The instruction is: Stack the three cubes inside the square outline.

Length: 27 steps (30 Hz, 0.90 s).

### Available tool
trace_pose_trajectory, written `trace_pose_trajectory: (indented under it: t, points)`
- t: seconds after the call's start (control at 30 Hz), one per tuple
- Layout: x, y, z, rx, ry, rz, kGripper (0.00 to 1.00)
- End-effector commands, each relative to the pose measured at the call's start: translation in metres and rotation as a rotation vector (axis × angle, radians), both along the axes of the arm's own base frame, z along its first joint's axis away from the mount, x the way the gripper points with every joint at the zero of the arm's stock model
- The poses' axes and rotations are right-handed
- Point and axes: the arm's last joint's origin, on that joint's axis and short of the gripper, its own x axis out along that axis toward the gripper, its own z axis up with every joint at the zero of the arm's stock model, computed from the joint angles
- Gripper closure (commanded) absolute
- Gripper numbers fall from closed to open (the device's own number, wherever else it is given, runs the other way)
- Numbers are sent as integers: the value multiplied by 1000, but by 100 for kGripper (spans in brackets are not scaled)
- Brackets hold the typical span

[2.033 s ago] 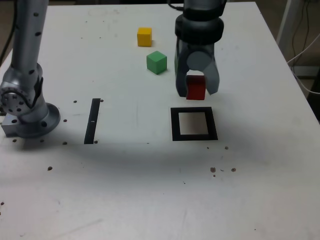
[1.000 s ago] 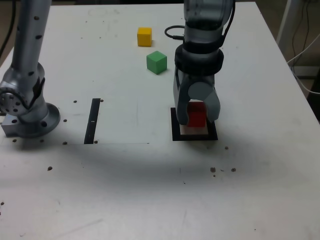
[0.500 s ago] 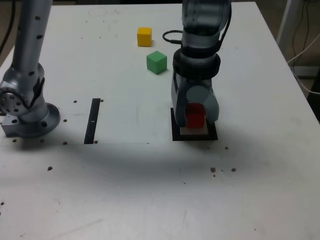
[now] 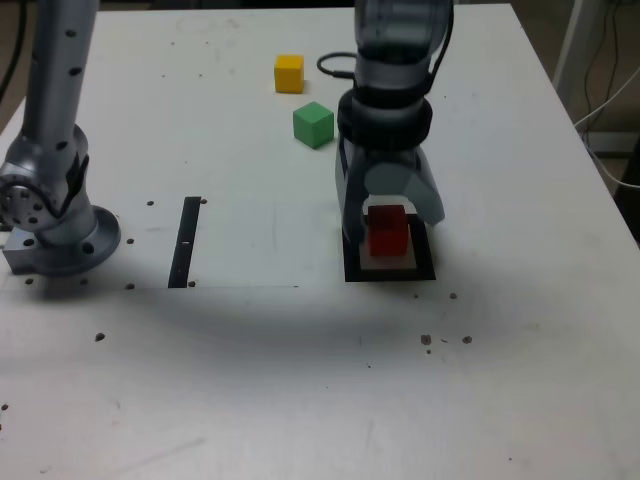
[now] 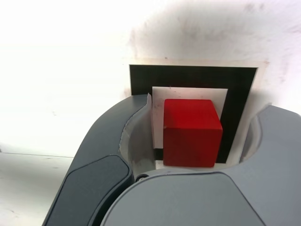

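Currently, red cube (image 5: 190, 134) between open tool's (image 5: 195, 136) fingers, touching neither.

Exterior view: the fingers (image 4: 432, 207) are hiding the outline's (image 4: 425, 262) far side; above them, the arm (image 4: 400, 30) is running beyond the frame. Wrist view: the housing (image 5: 178, 202) below the fingertips is being cropped.

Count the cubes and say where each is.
3: red inside the square outline; green and yellow beyond it, toward the exterior view's left.
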Motion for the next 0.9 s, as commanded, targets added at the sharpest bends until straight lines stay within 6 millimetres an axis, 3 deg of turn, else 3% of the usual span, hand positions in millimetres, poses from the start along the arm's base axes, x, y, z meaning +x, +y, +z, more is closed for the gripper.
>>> trace_pose_trajectory:
  t: [0.0, 0.33, 0.87]
  points:
    - [-5, 4, 9, 15, -10, 7, 1]
    - [-15, 34, 30, 62, -8, 27, 0]
    - [-41, 123, 34, 82, 64, 132, 0]
